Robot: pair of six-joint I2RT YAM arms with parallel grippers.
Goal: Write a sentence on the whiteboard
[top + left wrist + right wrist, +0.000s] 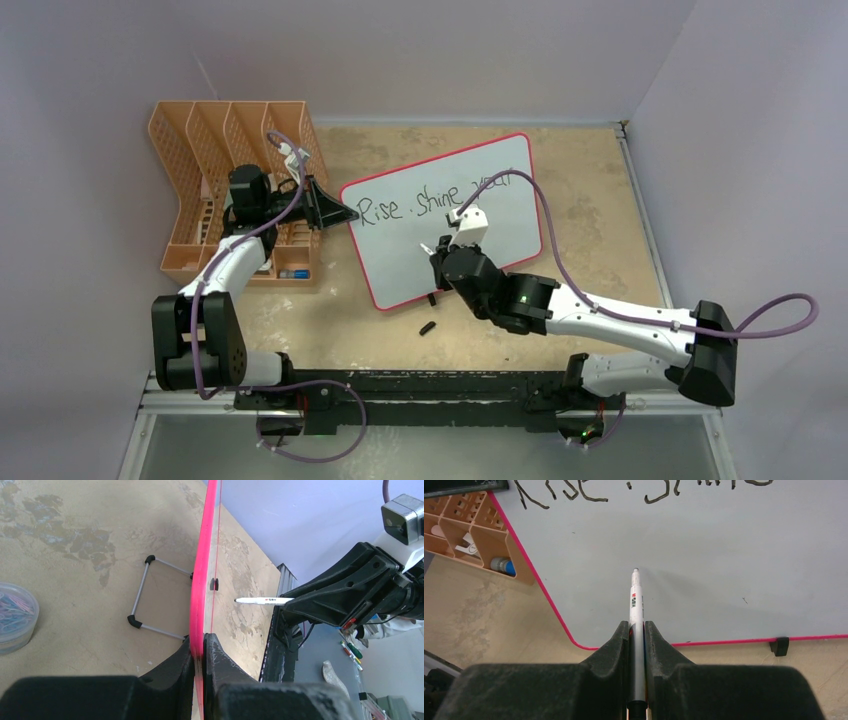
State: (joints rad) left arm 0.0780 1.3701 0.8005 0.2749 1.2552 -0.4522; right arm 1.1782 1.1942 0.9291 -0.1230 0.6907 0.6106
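Note:
The whiteboard [400, 262], white with a pink rim, stands tilted on the table. The sentence [425, 198] reads "Rise . shine you" in one black line along its top. My left gripper [350, 213] is shut on the whiteboard's left rim [202, 570], one finger on each face. My right gripper [437, 252] is shut on a white marker [636, 600]. The marker's tip points at the bare board below the word "shine". In the left wrist view the marker [262, 600] shows a small gap between tip and board.
An orange mesh file rack [235, 190] stands left of the board, with a blue-capped item [504, 566] in it. A black marker cap [428, 327] lies on the table in front of the board. Behind the board are its wire stand [150, 595] and a clear tub of clips [12, 615].

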